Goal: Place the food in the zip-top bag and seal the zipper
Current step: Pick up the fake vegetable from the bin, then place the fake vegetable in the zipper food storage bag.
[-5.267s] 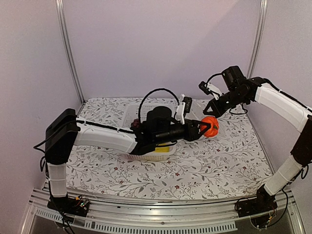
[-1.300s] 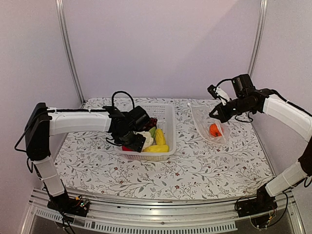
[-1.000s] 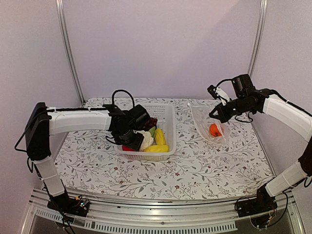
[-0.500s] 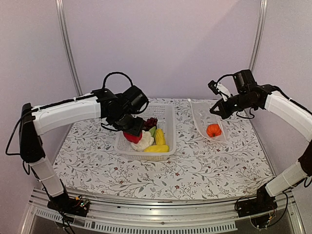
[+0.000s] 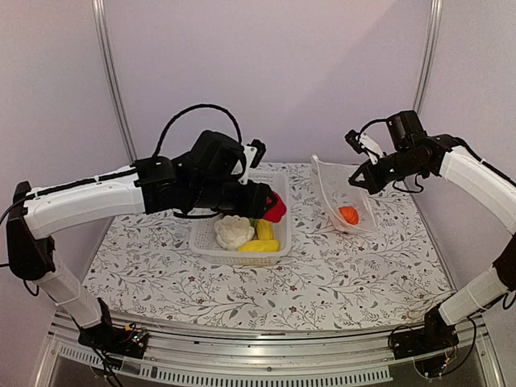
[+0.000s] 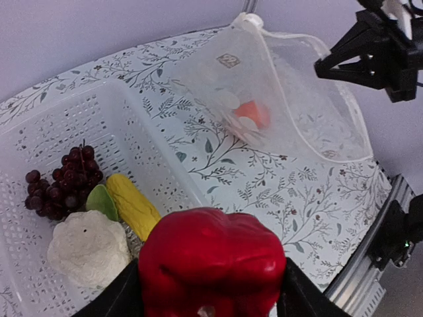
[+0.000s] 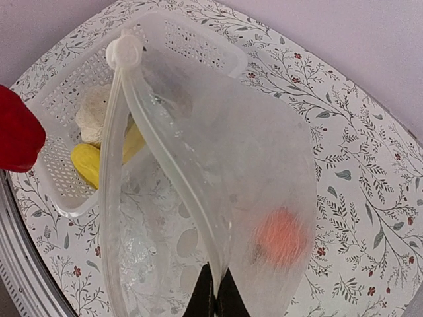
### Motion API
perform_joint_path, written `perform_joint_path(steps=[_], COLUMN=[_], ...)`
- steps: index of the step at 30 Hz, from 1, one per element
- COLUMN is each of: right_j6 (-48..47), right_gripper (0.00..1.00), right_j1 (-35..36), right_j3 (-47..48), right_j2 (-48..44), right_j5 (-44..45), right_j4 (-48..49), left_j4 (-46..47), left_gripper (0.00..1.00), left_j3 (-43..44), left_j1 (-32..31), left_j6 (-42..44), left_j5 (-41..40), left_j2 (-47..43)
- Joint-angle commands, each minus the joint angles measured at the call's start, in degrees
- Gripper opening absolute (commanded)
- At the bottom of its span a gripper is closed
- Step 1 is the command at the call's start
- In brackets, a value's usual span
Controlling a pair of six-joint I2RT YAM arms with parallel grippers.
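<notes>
The left gripper (image 6: 208, 298) is clamped on the red pepper (image 6: 210, 254), above the right rim of the basket (image 5: 281, 184). Cauliflower (image 5: 233, 231), yellow pieces (image 5: 260, 245) and grapes (image 6: 63, 185) lie in the basket. Beyond, the right gripper (image 7: 215, 290) pinches one lip of the zip-top bag (image 7: 264, 165). The mouth faces the front, with the pumpkin (image 5: 348, 214) inside. Carry the pepper level into the mouth, clear of the zipper (image 7: 111, 172), and release only once past it.

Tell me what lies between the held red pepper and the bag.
In the top view, only the basket rim and bare floral tablecloth separate the red pepper from the bag.
</notes>
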Motion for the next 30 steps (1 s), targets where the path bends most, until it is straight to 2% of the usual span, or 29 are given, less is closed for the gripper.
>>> perform_joint_path(steps=[1,5,15,22,26,30], right_j6=[-0.01,0.40,0.90,1.04,1.04,1.19], right_gripper=[0.00,0.00,0.00,0.00,0.00,0.00], right_j1=[-0.31,-0.31,-0.34,-0.33,-0.33,-0.35], right_j3=[2.09,2.85,3.00,3.02,2.68,2.22], right_j2=[1.40,2.03,2.78,2.33,1.68,1.06], right_j5=[-0.80,-1.12,-1.62,-1.65,-1.71,-1.88], right_j4=[-1.40,-1.55,-1.49,-1.58,-1.59,-1.45], left_j4=[20.69,34.27,40.25,35.39,25.41,22.04], left_gripper=[0.47,0.45,0.44,0.44,0.44,0.43], left_j3=[-4.99,-8.87,0.09,9.00,15.03,19.04], left_j1=[-3.18,-5.82,-8.34,-8.41,-8.15,-7.09], left_j6=[1.13,1.36,0.34,3.70,6.00,6.24], left_j5=[7.08,11.12,13.82,13.00,5.45,1.55], left_j2=[-2.69,-2.30,9.90,18.02,21.83,25.42])
